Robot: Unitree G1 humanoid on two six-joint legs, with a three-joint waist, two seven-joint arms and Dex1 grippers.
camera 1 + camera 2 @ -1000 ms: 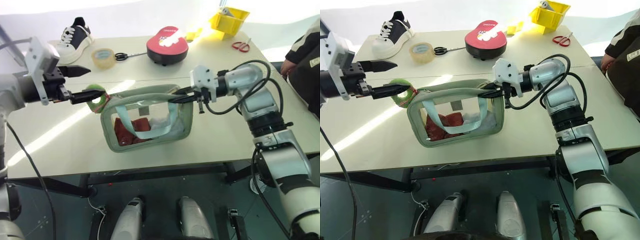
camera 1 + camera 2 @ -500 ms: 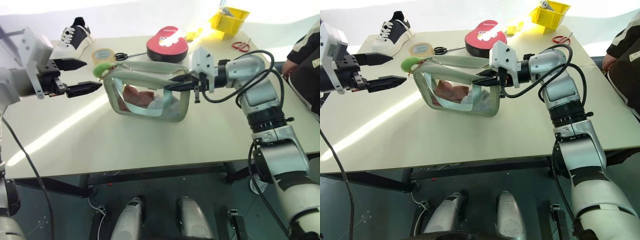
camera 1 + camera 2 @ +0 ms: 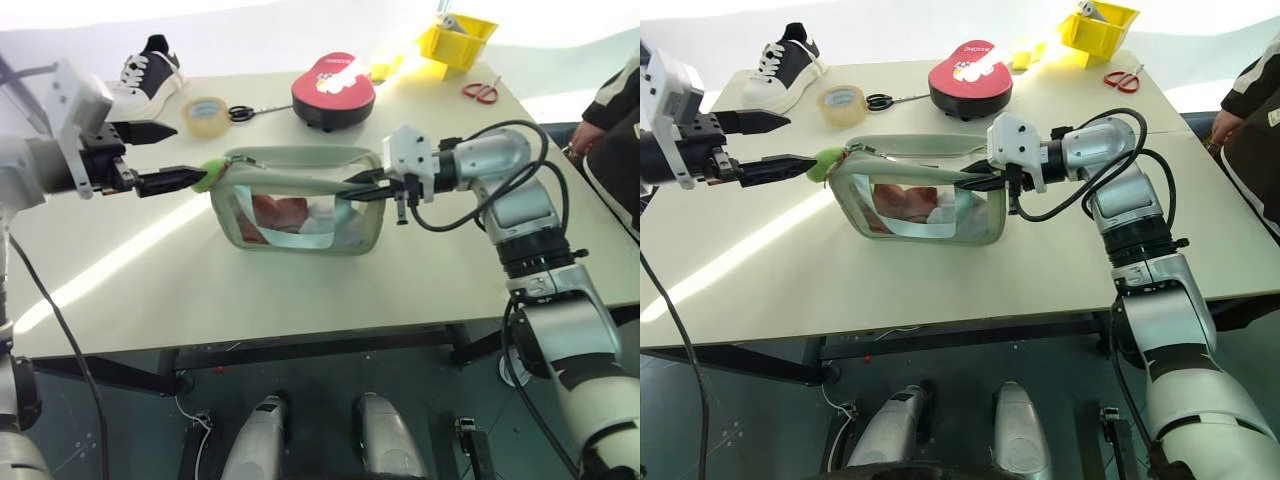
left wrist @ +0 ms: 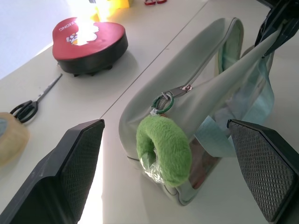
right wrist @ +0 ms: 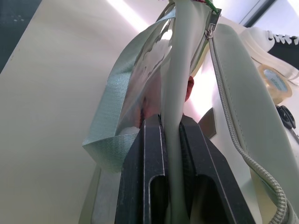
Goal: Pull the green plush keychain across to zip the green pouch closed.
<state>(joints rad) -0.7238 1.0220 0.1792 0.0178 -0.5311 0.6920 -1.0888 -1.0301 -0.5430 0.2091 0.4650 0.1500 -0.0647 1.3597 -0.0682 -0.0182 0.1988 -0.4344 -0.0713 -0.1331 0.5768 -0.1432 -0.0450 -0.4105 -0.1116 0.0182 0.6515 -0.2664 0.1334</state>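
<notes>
The near edge of the counter [image 3: 940, 310] lies bare, with open room in front of the green pouch [image 3: 920, 200], which stands at mid-counter. Red and white things show through its clear side. The right tool [image 3: 980, 182] is clamped on the pouch's soft top rim. At the pouch's other end hangs the green plush keychain [image 4: 163, 149], fuzzy and ring-shaped, just beyond the spread fingers of the left tool [image 3: 780, 145]. Beyond sit a tape roll [image 3: 843, 100], a red domed case [image 3: 970, 75] and a sneaker [image 3: 785, 62].

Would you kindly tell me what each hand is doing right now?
Left hand: open, fuzzy lime-green plush keychain just beyond its fingertips, ungripped.
Right hand: shut on the pale sage-green pouch.
</notes>
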